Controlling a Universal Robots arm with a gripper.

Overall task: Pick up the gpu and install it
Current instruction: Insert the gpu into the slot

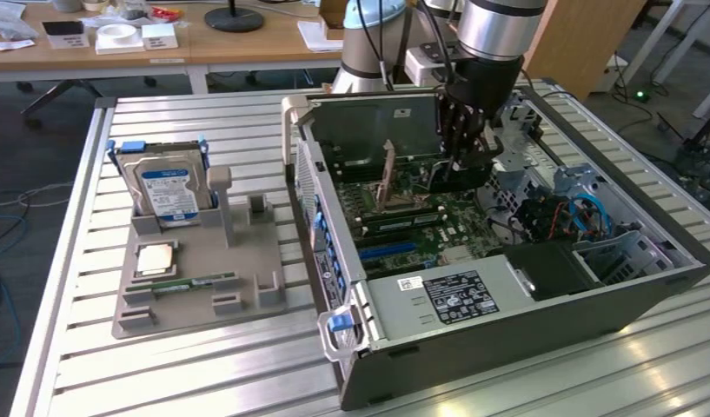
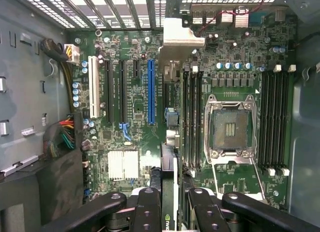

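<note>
Gripper (image 1: pixel 461 174) is down inside the open case (image 1: pixel 506 347), which lies on its side on the slatted table (image 1: pixel 215 373). Tool state: clenched on the gpu (image 2: pixel 169 164). In the wrist view the card is seen edge-on, running straight out from between the two black fingers (image 2: pixel 148 204). Its pale bracket (image 2: pixel 183 38) is at the far end, close to the vented case wall. The gpu hangs over the board (image 2: pixel 130 127), parallel to the slots. It lies between the blue slot (image 2: pixel 151 92) and the black memory slots (image 2: pixel 192 117) beside the open socket (image 2: pixel 229 128). Cannot tell whether the card's lower edge touches the board or any slot. A white slot (image 2: pixel 93 87) sits further over, near a bundle of coloured wires (image 2: pixel 65 132). In the exterior view a grey tray (image 1: pixel 250 300) sits to the exterior view's left of the case, just beside it. The tray holds an upright drive (image 1: pixel 169 187) with a blue-white label, a cpu (image 1: pixel 155 259) lying flat, and a green memory stick (image 1: pixel 192 282) near the cpu.
</note>
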